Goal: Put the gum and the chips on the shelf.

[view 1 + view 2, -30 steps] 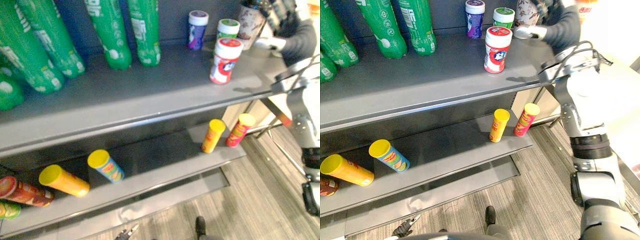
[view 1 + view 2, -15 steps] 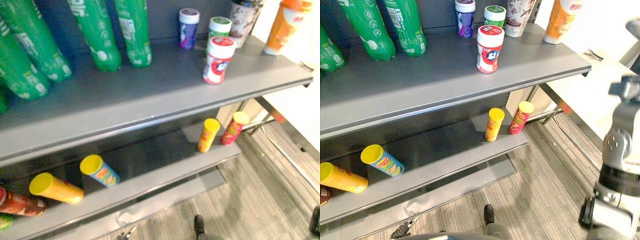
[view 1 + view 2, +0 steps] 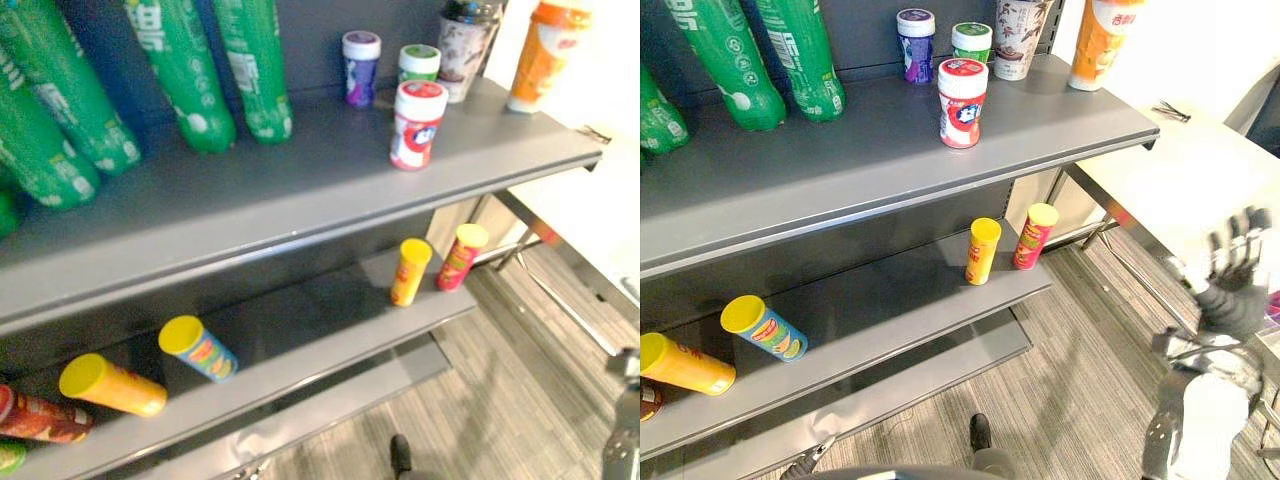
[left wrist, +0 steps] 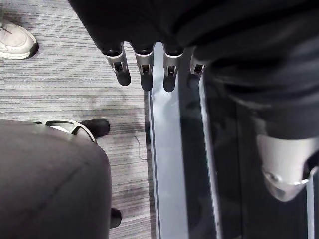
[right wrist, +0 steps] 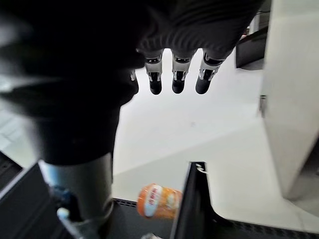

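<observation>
Nearest us, our left hand (image 4: 145,73) hangs low with fingers straight and empty. Our right hand (image 3: 1232,295) is down and well right of the red gum (image 3: 962,102), fingers spread and holding nothing. A second ago that hand was up at the back of the top shelf (image 3: 870,160), at the cup (image 3: 1018,38) behind and right of the red gum; it has since pulled clear and dropped. We judge that a placing is over and that the next item, if any, must be fetched. Below the red gum, two chip tubes (image 3: 982,250) stand near the lower shelf's (image 3: 900,300) front edge, and four more (image 3: 764,327) stand well to its lower left. The purple gum (image 3: 915,45) and green gum (image 3: 971,42) stand just behind the red gum, unmoved. An orange can (image 3: 1102,42) stands farther right, near the shelf's end. Left of the red gum, towards the green bottles (image 3: 800,55), the top shelf lies bare. That is the widest room for another item. Any new reach should mind the shelf's front lip and right corner.
</observation>
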You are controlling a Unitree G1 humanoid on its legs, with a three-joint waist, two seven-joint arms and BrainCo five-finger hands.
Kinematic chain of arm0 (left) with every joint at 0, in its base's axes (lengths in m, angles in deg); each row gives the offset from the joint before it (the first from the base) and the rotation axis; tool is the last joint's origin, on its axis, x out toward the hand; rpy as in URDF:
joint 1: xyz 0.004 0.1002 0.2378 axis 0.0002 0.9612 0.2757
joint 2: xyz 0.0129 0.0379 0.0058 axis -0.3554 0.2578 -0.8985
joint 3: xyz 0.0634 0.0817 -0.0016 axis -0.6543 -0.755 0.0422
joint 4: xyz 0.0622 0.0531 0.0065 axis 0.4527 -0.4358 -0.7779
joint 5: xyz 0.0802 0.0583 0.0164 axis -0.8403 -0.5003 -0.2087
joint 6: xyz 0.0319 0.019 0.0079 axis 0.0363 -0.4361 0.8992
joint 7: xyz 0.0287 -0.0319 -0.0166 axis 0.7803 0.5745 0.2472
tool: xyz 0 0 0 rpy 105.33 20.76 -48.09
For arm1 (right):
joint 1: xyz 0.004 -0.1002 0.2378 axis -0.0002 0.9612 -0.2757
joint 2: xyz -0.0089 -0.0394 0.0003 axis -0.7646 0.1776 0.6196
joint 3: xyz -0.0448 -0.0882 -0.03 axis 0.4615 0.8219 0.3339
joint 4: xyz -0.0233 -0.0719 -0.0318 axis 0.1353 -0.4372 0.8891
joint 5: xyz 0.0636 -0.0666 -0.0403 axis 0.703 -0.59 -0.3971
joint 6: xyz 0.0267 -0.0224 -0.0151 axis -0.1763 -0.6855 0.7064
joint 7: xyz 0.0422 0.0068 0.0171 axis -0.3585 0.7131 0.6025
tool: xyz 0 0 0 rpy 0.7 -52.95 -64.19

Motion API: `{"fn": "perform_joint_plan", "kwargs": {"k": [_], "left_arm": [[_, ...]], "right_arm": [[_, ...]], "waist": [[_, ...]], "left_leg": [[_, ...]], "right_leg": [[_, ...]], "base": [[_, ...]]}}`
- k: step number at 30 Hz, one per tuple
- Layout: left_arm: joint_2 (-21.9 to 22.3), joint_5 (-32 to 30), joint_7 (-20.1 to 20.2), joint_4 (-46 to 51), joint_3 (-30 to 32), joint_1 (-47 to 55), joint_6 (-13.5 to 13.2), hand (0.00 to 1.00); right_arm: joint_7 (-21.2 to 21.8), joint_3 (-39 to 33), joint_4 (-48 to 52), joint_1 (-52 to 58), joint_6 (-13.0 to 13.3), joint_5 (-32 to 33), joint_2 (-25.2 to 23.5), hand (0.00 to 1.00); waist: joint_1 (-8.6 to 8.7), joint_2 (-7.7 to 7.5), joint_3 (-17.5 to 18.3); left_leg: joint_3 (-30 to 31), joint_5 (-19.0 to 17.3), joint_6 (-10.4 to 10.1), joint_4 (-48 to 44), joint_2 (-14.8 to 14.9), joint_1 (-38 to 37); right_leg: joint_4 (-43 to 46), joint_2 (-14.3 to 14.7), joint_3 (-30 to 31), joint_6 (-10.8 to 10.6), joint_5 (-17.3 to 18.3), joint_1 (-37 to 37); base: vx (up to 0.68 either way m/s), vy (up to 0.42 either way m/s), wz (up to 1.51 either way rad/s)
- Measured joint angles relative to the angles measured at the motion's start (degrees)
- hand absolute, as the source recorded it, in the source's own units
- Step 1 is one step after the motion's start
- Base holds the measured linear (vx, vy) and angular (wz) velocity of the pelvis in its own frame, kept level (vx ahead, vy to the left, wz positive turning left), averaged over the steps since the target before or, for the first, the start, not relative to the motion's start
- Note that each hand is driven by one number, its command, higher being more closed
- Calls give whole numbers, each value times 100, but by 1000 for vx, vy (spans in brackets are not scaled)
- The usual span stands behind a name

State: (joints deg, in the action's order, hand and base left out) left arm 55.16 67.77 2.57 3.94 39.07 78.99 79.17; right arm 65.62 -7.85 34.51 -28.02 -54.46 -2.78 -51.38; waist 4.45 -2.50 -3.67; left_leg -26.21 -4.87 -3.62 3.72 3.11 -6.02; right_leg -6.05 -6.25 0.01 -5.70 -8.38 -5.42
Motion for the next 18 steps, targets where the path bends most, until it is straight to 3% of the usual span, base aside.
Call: {"fn": "perform_joint_plan", "kwargs": {"k": [7, 9, 14, 18], "left_arm": [[-3, -121, 9, 3, -54, -25, -7, 0], [-5, -123, 9, -2, -58, -51, -6, 0], [-4, -123, -1, -56, -71, -107, -3, 0], [-2, -111, -27, -69, -205, -124, -4, 0]], "right_arm": [[880, 1252, -1175, 853, -396, 276, -114, 0], [1038, 1439, -1935, 941, -537, 277, -118, 0], [1012, 1395, -3701, 813, -611, 212, -119, 0], [660, 1089, -5318, 436, -612, -19, -192, 0]], "waist": [[-22, 42, 27], [-71, 49, 25], [-159, 119, 29], [-164, 183, 16]], "left_leg": [[168, -92, 8, -283, 24, 144], [192, -99, 7, -332, 43, 177], [225, -102, 1, -378, 75, 184], [303, -102, 2, -388, 74, 176]], "right_leg": [[-1, -41, -166, -28, 29, 70], [-1, -50, -194, -27, 28, 71], [-2, -51, -234, -19, 34, 98], [-3, -62, -297, -11, 41, 160]], "base": [[-33, -42, 13], [-36, -42, 7], [-37, -47, 3], [-34, -37, 9]]}}
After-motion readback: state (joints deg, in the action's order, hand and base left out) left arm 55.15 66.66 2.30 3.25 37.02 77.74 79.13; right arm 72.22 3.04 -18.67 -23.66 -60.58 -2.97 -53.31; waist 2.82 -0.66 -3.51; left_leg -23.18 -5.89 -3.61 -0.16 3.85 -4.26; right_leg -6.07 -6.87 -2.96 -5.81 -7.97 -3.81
